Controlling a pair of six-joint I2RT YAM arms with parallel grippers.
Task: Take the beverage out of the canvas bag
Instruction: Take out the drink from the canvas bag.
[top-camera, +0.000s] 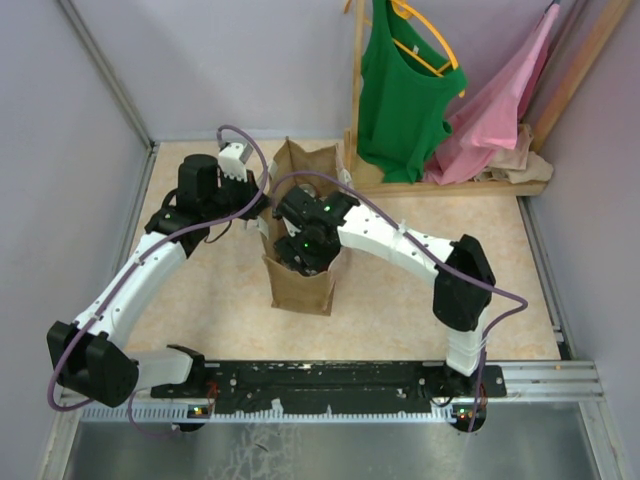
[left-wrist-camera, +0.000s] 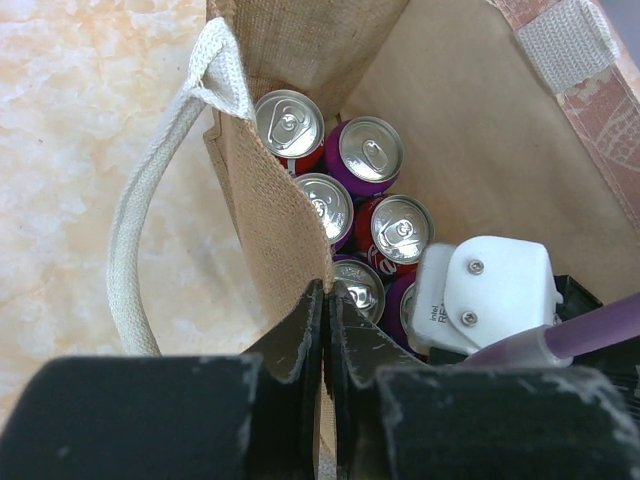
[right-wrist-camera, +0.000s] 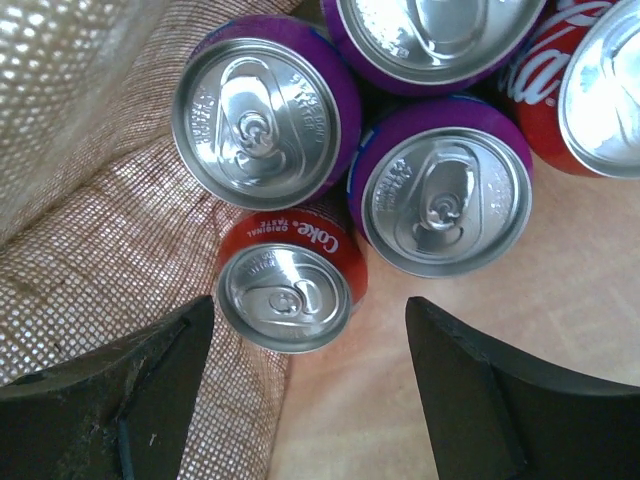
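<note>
The left gripper (left-wrist-camera: 325, 300) is clamped on the rim of one wall of the canvas bag (left-wrist-camera: 275, 200) (a pale strap handle (left-wrist-camera: 135, 260) loops outside). The right gripper (right-wrist-camera: 308, 315), jaws spread wide, hangs inside the bag above upright cans. A red Coke can (right-wrist-camera: 285, 290) stands between its fingers, against the fabric, beside purple cans (right-wrist-camera: 255, 120).

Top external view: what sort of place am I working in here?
Probably a walled-in robot test cell, not a real home: plain lavender panels box in the tabletop, a mounting rail lines its near edge, and a wooden rack holds a green tank top.
</note>
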